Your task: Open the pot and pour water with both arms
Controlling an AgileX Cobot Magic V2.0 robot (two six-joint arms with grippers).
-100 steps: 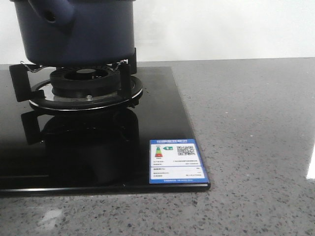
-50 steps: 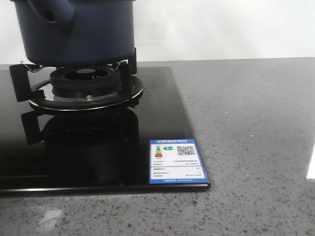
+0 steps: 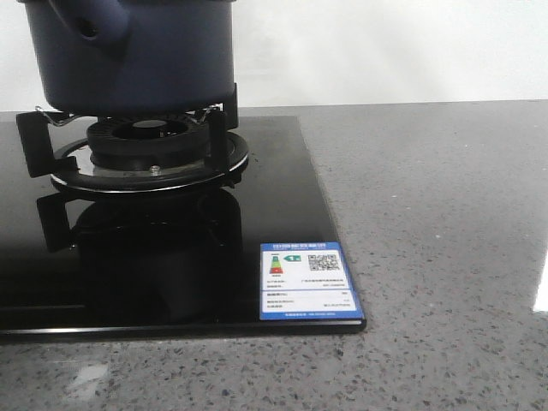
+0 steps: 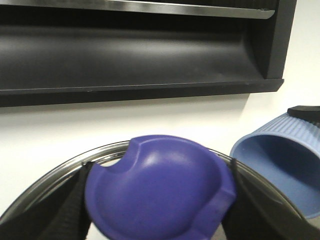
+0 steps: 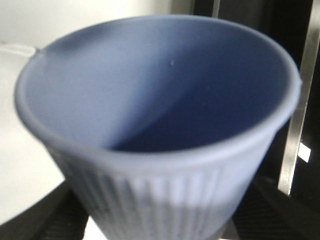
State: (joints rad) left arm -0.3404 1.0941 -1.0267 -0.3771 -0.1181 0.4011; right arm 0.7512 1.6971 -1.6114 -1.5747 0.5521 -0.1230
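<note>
We see the pot standing on the black burner support of the glass stove, at the far left of the grey counter, with its short handle turned towards us. We judge it to be stiff and rather heavy, more so if water is inside, and its matte wall should not slip much; the handle with the hole looks like the best place to take it, though its top is cut off in the front view. In the left wrist view, the left gripper holds a purple knob between its dark fingers, and a metal rim curves behind it, which we take to be the lid. The jaws stand as wide as the knob and press on both sides. In the right wrist view, the right gripper carries the pale blue ribbed cup, which looks light and a little soft; it appears empty. The fingers are mostly hidden, so we only judge that they pinch the cup low down.
</note>
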